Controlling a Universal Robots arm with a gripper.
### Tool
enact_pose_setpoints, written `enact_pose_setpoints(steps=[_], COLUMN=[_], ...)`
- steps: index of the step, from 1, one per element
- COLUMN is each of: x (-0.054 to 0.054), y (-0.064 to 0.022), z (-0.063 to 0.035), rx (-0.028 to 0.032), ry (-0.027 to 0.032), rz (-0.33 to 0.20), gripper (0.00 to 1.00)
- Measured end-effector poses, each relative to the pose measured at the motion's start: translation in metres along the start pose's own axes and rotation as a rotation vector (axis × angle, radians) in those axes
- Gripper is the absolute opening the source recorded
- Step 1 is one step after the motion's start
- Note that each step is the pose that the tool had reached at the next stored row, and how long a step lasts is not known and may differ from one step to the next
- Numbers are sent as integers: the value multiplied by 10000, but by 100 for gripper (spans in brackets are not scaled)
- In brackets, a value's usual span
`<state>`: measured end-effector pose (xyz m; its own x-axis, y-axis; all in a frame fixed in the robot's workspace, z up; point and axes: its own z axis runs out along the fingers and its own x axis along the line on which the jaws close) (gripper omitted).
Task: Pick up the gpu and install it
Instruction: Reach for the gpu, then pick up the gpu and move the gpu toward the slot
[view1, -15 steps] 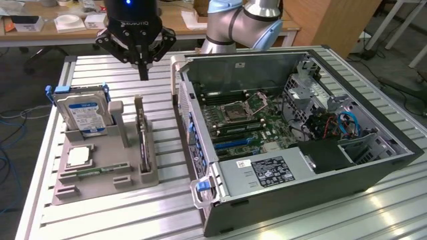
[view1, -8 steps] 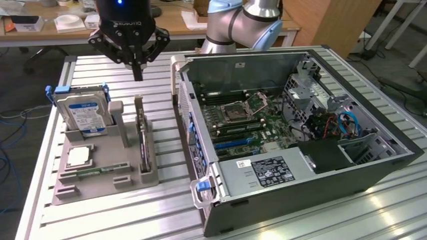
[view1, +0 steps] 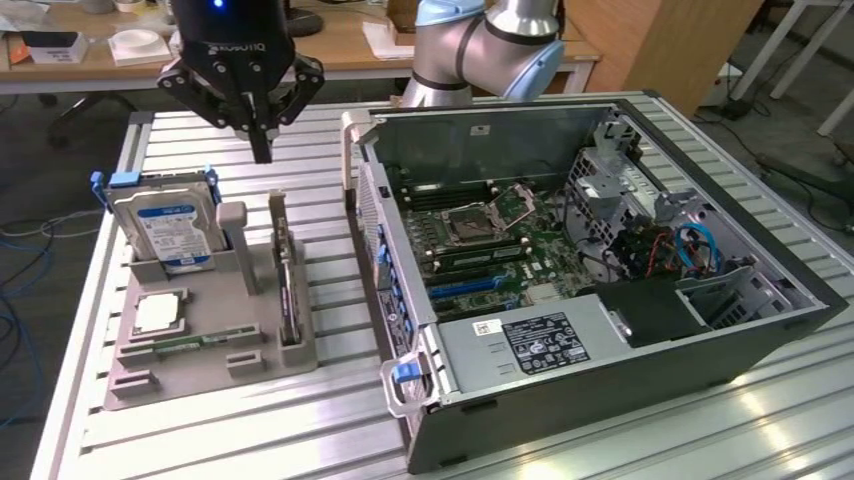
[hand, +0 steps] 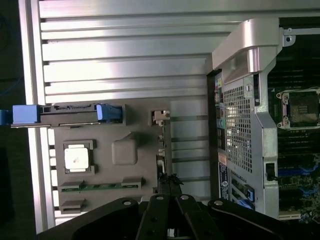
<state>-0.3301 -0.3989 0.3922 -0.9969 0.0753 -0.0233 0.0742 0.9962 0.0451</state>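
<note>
Your gripper (view1: 262, 148) is clenched on nothing, its dark fingers pressed tip to tip. It hangs over the slatted aluminium table (view1: 200, 440), above the gpu in the grey holder tray (view1: 200, 375).

The gpu (view1: 283, 262) stands on its long edge in a slot on the side of the tray toward the exterior view's right, near the open computer case (view1: 747, 340). In the wrist view the gripper (hand: 168, 186) sits in line with the gpu (hand: 161, 150), which you see edge-on there. A silvery bracket (hand: 160, 116) shows at the card's far end.

Expect a light, stiff, thin card that won't flex much but is fragile. The board face probably carries small parts, and the hidden lower edge likely holds the contacts. I'd pinch it across its two flat faces near the middle of the exposed upper edge. The bracket end looks like smooth metal and would probably slip.

The tray is matte, blocky plastic. On it the hard drive (view1: 163, 228) stands upright, bright metal with a glossy blue-white label and blue rails. The square processor chip (view1: 160, 312) lies flat with a dull silver lid. The case is perforated sheet metal around a green motherboard (view1: 494, 250).
</note>
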Motion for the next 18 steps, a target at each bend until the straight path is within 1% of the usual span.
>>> enact_pose_setpoints(steps=[4,18], x=[40,41], y=[-3,-3], z=[-1,-1], rx=[0,0], ry=[0,0], rz=[0,0], gripper=[10,10])
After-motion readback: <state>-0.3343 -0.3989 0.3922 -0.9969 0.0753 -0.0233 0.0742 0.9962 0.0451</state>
